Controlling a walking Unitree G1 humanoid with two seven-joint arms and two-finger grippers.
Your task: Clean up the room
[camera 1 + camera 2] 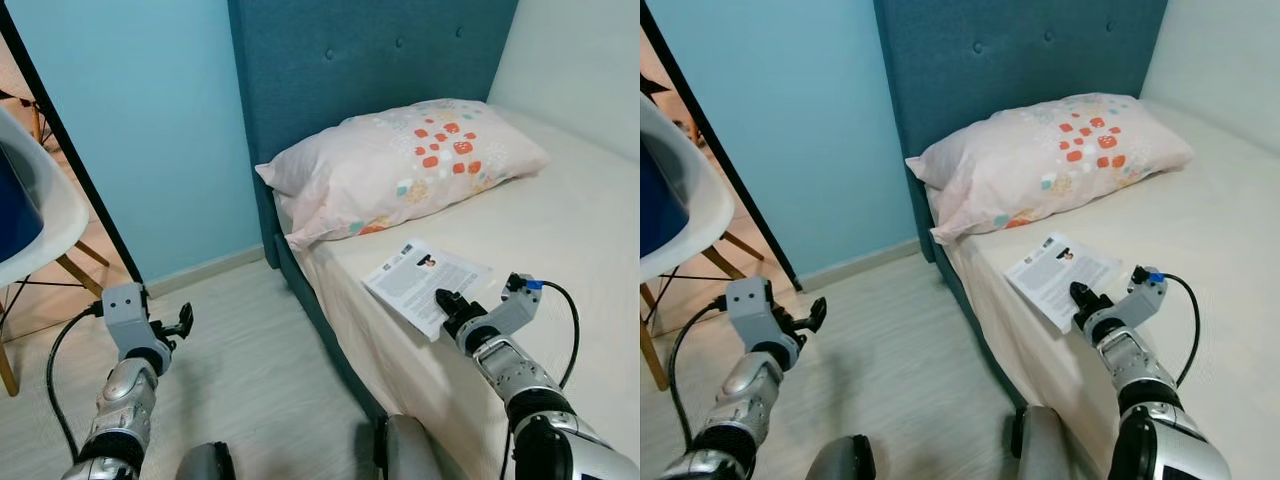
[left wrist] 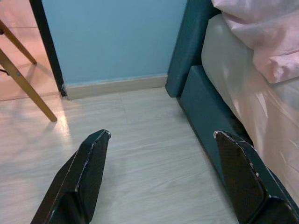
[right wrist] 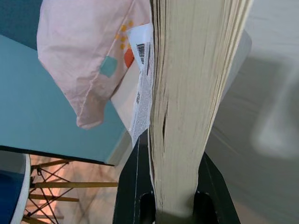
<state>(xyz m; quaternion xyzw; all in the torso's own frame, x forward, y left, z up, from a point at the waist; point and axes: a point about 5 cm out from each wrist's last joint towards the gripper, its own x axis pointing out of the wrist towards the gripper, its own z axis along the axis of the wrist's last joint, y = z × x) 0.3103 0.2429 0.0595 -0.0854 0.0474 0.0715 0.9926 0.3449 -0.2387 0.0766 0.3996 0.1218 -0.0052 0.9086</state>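
Observation:
A white book [image 1: 425, 279] with printed text and a small photo on its cover is held up over the bed [image 1: 560, 230] near its edge, just in front of the pink patterned pillow [image 1: 405, 163]. My right gripper [image 1: 447, 304] is shut on the book's near edge; the right wrist view looks along the page block [image 3: 187, 102] clamped between the two black fingers [image 3: 133, 186]. My left gripper [image 1: 180, 322] hangs open over the wooden floor beside the bed, its fingers [image 2: 88, 172] spread wide with nothing between them.
The teal headboard [image 1: 370, 60] and light blue wall [image 1: 150, 120] stand behind. A white chair [image 1: 40, 230] with wooden legs stands at the left by a dark door frame. The pale wood floor [image 1: 250, 370] runs between chair and bed.

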